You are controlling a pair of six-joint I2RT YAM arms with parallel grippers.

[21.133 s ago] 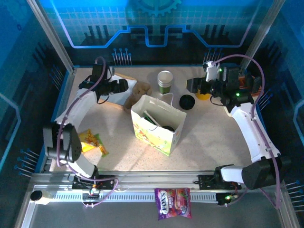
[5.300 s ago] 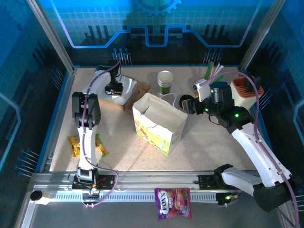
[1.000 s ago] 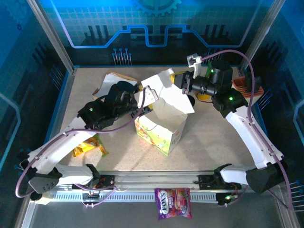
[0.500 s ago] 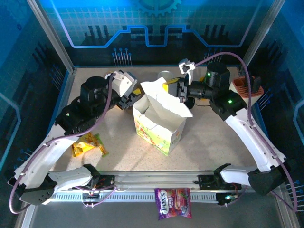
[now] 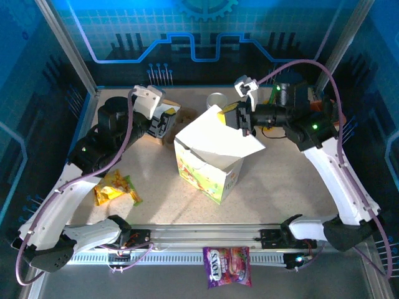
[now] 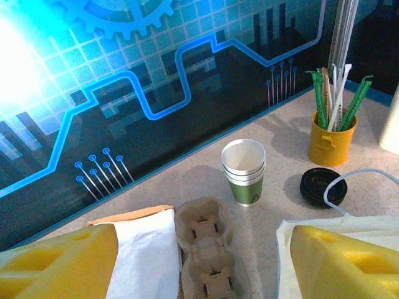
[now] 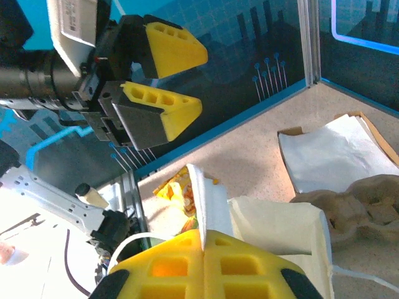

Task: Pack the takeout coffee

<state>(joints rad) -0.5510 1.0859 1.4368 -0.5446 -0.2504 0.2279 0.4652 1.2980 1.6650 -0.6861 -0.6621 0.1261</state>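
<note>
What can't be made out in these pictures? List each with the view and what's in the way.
Inside the bag: top view, its own pulled-over white side covers the opening.
The cups: top view, the bag and the right end effector hide their lower part.
The lid: top view, the bag and the right end effector hide it.
The cup carrier: left wrist view, cut off by the bottom edge.

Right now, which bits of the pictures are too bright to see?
Left wrist view: glare whitens the top-left corner of the glowing back wall. Right wrist view: the bottom-left corner is washed out white. Top view: blue-tinted but even, and the paper bag looks sharp.
</note>
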